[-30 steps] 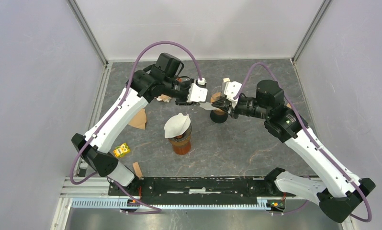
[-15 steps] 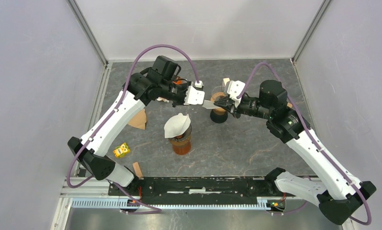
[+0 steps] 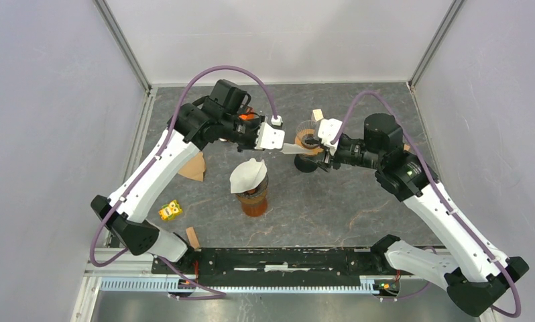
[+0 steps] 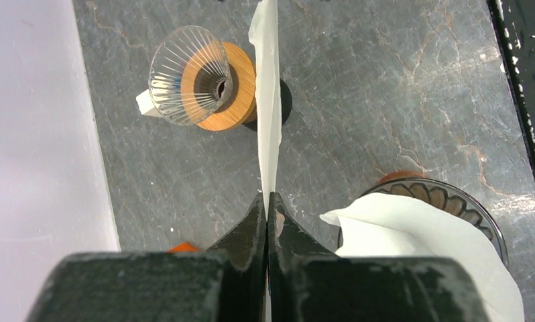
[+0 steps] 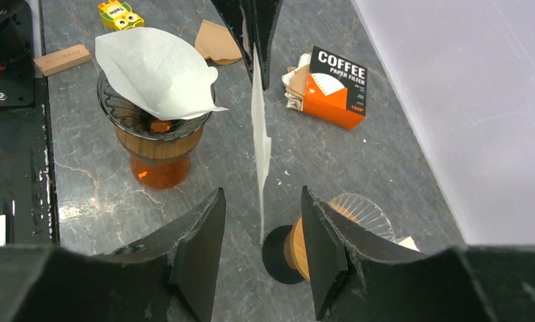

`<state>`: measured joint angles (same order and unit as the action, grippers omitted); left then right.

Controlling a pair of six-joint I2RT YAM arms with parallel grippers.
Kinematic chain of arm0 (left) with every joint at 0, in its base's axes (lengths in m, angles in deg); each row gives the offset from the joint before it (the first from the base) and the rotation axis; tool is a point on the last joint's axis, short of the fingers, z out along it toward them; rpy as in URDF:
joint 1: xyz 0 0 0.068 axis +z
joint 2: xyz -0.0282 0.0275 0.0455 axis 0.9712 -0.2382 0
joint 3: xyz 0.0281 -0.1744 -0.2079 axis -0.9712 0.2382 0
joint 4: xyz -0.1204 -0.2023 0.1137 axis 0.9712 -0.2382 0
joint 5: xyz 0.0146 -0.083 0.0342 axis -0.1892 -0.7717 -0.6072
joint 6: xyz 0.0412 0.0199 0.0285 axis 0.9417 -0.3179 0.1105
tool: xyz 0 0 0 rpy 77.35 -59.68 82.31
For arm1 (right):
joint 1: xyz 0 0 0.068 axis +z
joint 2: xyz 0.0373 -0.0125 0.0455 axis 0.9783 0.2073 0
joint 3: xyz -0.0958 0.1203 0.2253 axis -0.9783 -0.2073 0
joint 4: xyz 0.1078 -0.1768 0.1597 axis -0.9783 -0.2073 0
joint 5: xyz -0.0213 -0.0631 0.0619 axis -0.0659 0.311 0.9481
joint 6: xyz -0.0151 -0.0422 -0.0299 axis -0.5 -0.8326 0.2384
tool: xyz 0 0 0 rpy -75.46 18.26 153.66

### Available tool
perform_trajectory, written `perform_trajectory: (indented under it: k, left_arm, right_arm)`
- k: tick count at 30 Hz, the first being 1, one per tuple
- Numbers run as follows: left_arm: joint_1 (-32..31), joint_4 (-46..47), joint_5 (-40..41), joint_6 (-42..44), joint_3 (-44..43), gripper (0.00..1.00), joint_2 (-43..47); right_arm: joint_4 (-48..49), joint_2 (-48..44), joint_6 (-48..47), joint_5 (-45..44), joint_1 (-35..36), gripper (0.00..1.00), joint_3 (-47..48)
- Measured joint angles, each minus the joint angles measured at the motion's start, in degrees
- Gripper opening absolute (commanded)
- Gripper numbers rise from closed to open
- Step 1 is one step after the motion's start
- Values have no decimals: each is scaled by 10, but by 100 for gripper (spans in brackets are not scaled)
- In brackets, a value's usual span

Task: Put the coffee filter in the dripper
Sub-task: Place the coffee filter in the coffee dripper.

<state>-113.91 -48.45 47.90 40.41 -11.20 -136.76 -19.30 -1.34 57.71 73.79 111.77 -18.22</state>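
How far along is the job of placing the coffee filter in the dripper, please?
Done: one filter sits in the dark dripper. In hand: the left end effector is shut on a second, flat filter, whose free end hangs inside the open right end effector. Left: the glass dripper is empty; that filter probably needs opening and seating.

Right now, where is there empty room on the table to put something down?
The bare grey stone tabletop between the amber glass carafe and the right arm is free. It is crowded around the clear ribbed glass dripper, where the left gripper holds the flat white paper filter, and by the orange filter box.
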Motion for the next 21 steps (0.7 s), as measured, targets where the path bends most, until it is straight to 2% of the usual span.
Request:
perform_trajectory:
  k: [9,21]
  left_arm:
    - [-28,-21,32,7,0,2,10]
    - [-35,-26,42,9,0,2,10]
  right_arm:
    - [-25,-3,-14,7,0,47,47]
    - [-30,15,-10,40,0,43,51]
